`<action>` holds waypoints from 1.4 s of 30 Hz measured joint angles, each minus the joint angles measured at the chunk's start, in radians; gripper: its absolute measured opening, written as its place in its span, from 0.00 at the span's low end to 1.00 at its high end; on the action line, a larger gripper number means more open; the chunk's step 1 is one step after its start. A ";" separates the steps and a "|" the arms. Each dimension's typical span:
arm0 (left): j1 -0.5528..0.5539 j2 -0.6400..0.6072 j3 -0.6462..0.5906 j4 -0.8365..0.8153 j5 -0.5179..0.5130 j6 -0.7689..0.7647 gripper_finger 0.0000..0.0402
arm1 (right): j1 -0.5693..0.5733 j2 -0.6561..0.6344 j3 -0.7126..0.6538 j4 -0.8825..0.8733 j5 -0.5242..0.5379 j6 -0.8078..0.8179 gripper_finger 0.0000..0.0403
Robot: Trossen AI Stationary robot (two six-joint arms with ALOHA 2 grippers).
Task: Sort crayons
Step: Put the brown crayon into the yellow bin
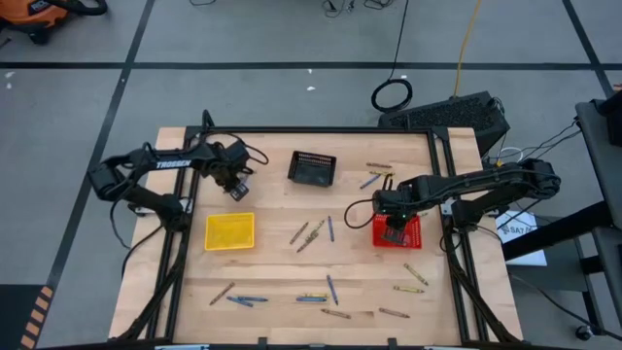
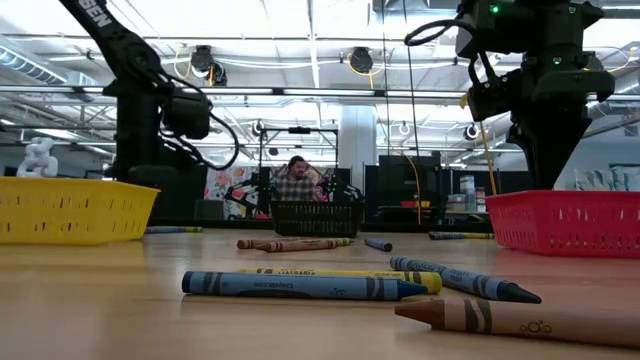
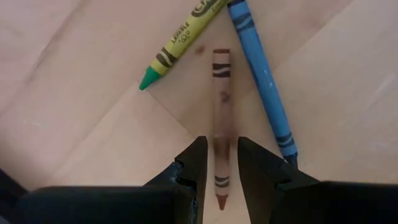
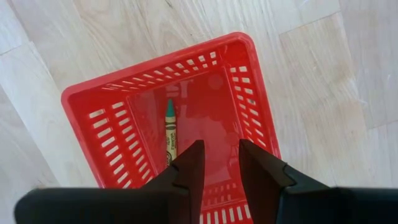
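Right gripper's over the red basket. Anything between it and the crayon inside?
Nothing visible. The right gripper hangs open above the red basket, and the single crayon lies uncovered on the basket floor, just to one side of the fingers.

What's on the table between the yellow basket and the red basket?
In the high view, a few crayons lie on the bare wood between the yellow basket and the red basket.
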 joint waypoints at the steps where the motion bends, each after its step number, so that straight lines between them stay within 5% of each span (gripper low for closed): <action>1: 0.000 0.004 0.000 0.000 0.002 0.005 0.20 | 0.000 0.000 0.000 0.000 0.000 0.000 0.22; 29: 0.000 0.039 0.001 0.001 0.019 0.040 0.20 | 0.000 0.000 0.000 0.000 -0.003 0.001 0.21; 42: 0.001 0.040 -0.001 0.038 0.049 -0.063 0.20 | 0.000 0.000 0.000 0.000 -0.002 -0.002 0.21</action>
